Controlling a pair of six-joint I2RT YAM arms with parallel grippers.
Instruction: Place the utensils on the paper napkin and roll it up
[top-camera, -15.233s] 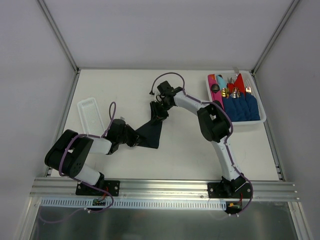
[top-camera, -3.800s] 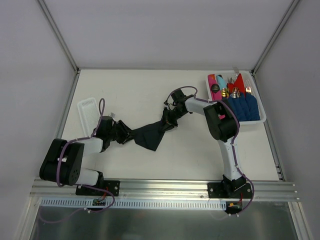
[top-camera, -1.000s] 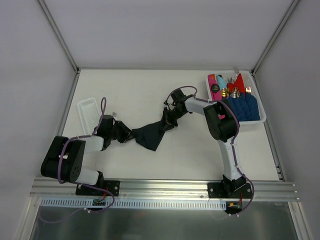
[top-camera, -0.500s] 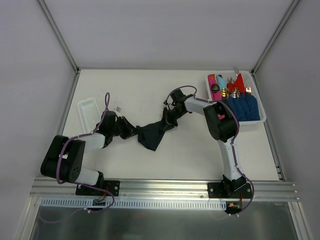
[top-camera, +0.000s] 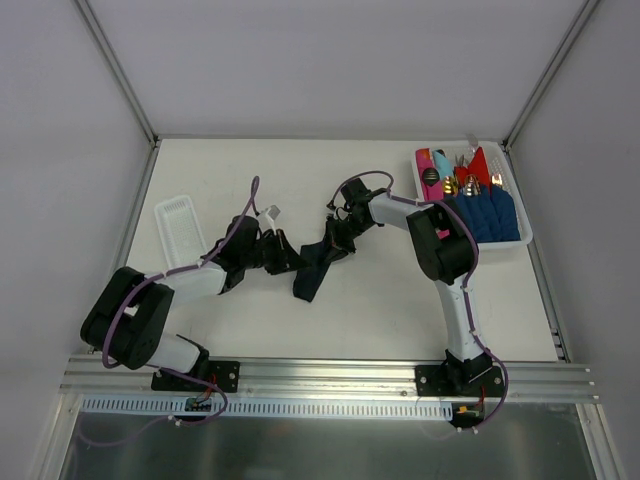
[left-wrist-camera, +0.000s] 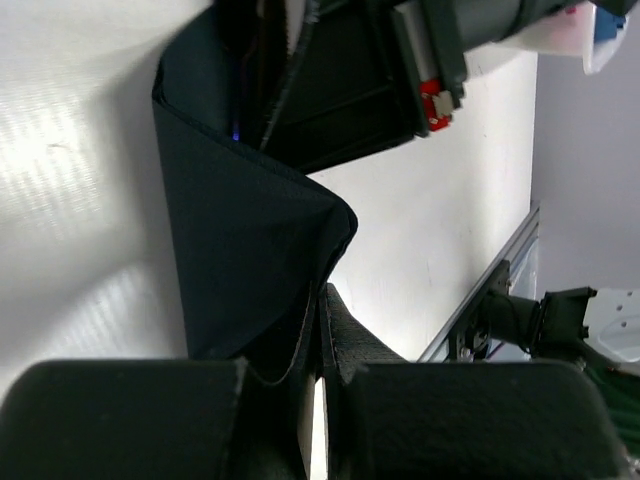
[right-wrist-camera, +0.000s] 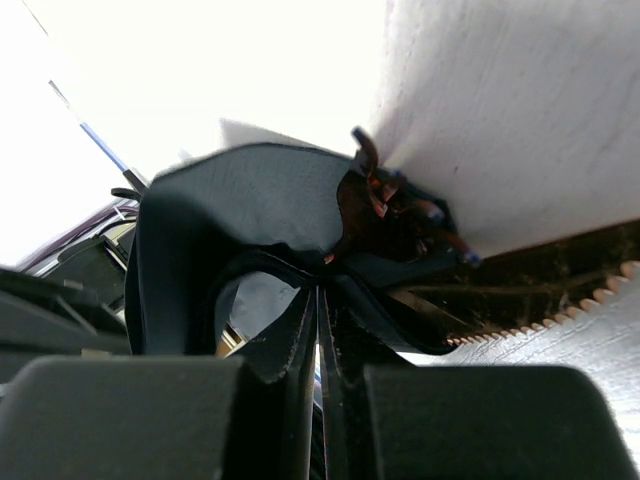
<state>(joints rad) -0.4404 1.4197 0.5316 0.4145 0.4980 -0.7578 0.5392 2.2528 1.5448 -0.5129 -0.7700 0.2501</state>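
Holding the napkin (top-camera: 309, 273) between them, the 2 grippers sit just beside each other at mid-table. The left gripper (top-camera: 284, 257) is clamped on one edge; its wrist view shows the dark sheet pinched between closed fingers and folding over in a loose loop. The right gripper (top-camera: 335, 243) is likewise closed on the far-right edge, with paper bunched round its tips. The napkin is doubled up and sagging, its near end trailing on the table (top-camera: 360, 320); it is not spread flat. Other utensils (top-camera: 455, 182) lie in the bin (top-camera: 490, 247) at the far right, well apart from it, but a fork and a serrated knife are already with the napkin.

Risks, as I judge them:
- Thin paper held at 2 points could tear if the arms pull apart faster than the slack runs out.
- With the fingers this close, a small misstep could knock one gripper into the other.
- Letting go now would leave a creased heap, not a neat roll, and the utensils would sit badly in it.
- A shallow pinch may slip while rolling.
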